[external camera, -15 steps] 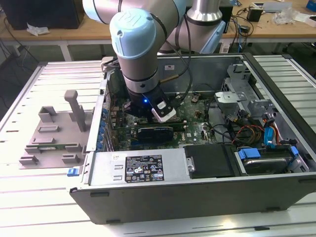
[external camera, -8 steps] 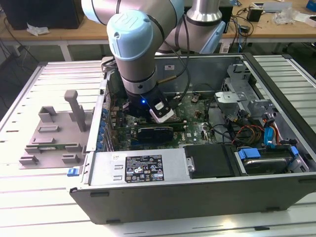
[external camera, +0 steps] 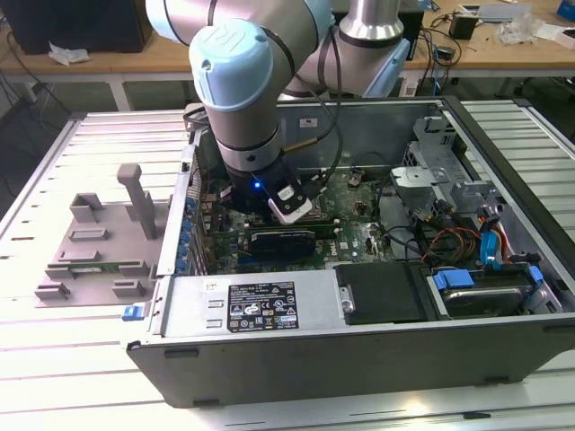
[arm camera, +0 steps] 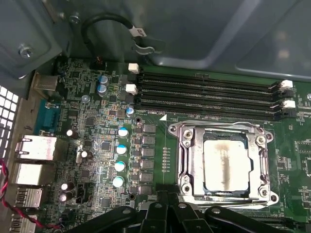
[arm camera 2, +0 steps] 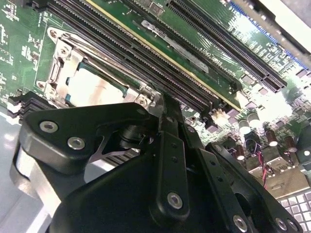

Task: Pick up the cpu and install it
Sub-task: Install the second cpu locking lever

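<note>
The cpu (arm camera: 227,164), a small square chip with a smeared silvery top, lies flat in the motherboard socket inside the metal socket frame (arm camera: 187,160). It is also seen in the second wrist view, cpu (arm camera 2: 95,87), just beyond my fingertips. My gripper (arm camera: 167,198) hangs close above the board at the socket's edge, its black fingers (arm camera 2: 167,141) pressed together and shut with nothing between them. In the exterior view my arm's wrist (external camera: 256,175) reaches down into the open computer case (external camera: 277,338).
Black memory slots (arm camera: 209,94) run alongside the socket, and a green memory stick (arm camera 2: 170,46) stands in one. Capacitors (arm camera: 120,155) and rear ports (arm camera: 34,148) lie beside it. A grey tray (external camera: 99,242) sits outside the case on the exterior view's left. Power supply (external camera: 252,305) and drives (external camera: 481,296) line the case's near side.
</note>
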Tool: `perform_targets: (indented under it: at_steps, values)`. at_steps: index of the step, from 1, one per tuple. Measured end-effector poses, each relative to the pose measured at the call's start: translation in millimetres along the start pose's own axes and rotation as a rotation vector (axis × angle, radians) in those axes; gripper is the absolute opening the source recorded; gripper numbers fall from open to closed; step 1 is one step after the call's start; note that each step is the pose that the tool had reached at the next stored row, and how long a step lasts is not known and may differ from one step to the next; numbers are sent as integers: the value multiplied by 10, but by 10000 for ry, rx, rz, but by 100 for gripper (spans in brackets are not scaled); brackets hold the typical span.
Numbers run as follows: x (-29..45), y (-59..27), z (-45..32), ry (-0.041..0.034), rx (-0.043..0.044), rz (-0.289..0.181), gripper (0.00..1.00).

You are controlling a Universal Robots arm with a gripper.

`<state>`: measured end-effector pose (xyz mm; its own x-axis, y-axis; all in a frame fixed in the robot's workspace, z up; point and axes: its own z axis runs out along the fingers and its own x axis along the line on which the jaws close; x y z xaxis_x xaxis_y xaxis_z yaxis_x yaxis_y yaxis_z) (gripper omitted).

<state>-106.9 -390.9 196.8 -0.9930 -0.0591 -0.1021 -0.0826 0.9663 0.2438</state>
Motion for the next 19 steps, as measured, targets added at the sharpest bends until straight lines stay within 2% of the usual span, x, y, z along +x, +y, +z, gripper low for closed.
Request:
perform_targets:
  at_steps: [2, 5, 6, 7, 8, 9, 10, 12, 14, 16, 19]
  values:
    - [-6, 14, -54, 0, 1, 1, 11]
    - [-24, 53, -210, 2, 32, 0, 11]
    - [-28, 61, -238, 18, 110, 6, 11]
    - [-33, 64, -253, 55, 248, 15, 11]
    - [-51, 63, -254, 101, 492, 51, 11]
    - [-79, 61, -251, 96, 515, 79, 11]
    - [-144, 55, -246, 93, 518, 93, 11]
    - [-224, 49, -238, 92, 518, 96, 11]
    - [-378, 36, -226, 92, 519, 99, 11]
    - [-466, 32, -217, 92, 520, 101, 11]
    - [-493, 94, -198, 91, 518, 101, 11]
